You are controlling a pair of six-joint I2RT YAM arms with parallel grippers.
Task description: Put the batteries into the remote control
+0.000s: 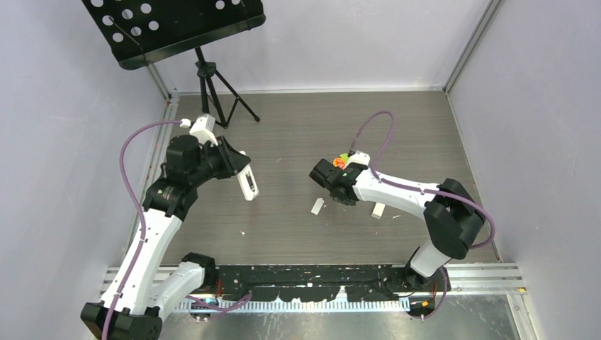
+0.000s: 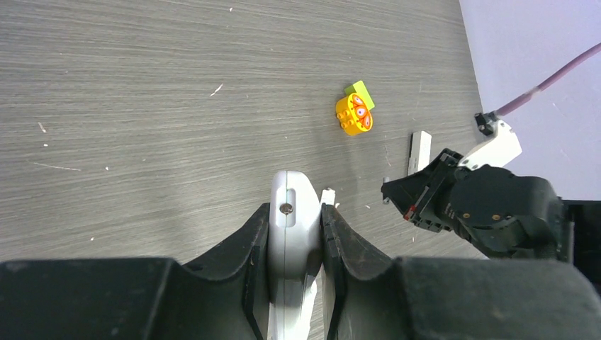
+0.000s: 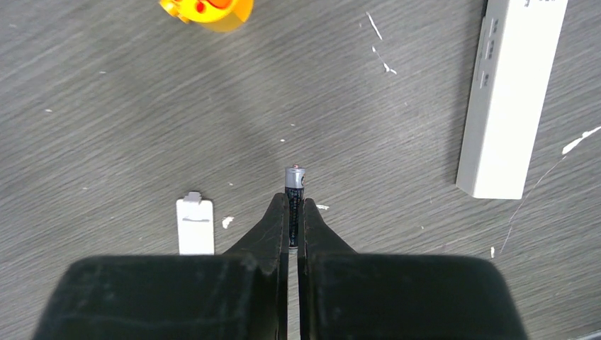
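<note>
My left gripper (image 2: 296, 212) is shut on the white remote control (image 2: 292, 205), held edge-on above the table; from above, the remote control (image 1: 248, 183) slants down out of the left gripper (image 1: 239, 172). One of the batteries (image 3: 294, 180), a slim dark cylinder with a silver tip, is pinched between my right gripper's (image 3: 295, 203) fingers and sticks out past them. That right gripper (image 1: 324, 175) hovers mid-table, to the right of the remote. Other batteries are not visible.
A small white battery cover (image 3: 194, 225) lies flat left of the right gripper. A long white bar-shaped device (image 3: 510, 92) lies to its right. An orange-yellow toy (image 2: 353, 115) and a lime-green block (image 2: 360, 93) sit behind. A black music stand (image 1: 205, 71) stands far left.
</note>
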